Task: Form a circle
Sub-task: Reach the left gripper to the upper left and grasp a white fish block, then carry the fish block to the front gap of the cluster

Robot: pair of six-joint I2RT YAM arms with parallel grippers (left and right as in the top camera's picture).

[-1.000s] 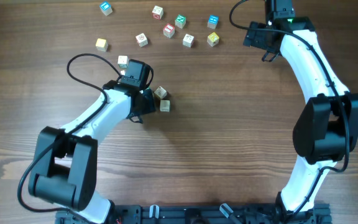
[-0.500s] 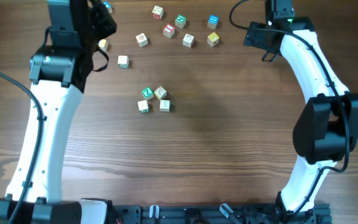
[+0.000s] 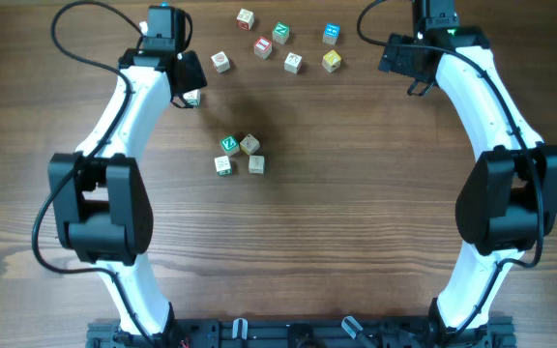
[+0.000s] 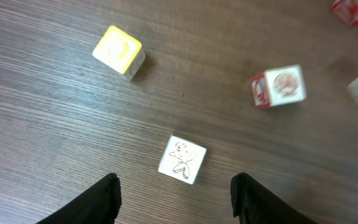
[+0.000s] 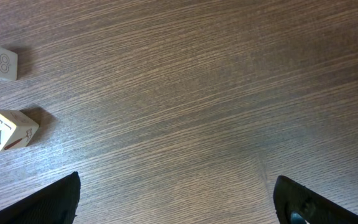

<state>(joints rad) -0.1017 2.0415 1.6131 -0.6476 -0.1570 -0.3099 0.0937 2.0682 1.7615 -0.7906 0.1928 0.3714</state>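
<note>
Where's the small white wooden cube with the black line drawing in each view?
Overhead: the small white wooden cube with black drawing sits upper left.
Left wrist: the cube lies bottom centre.
Right wrist: not in it.
Landmark: cream wooden cube with red print, up and right of it in both.
</note>
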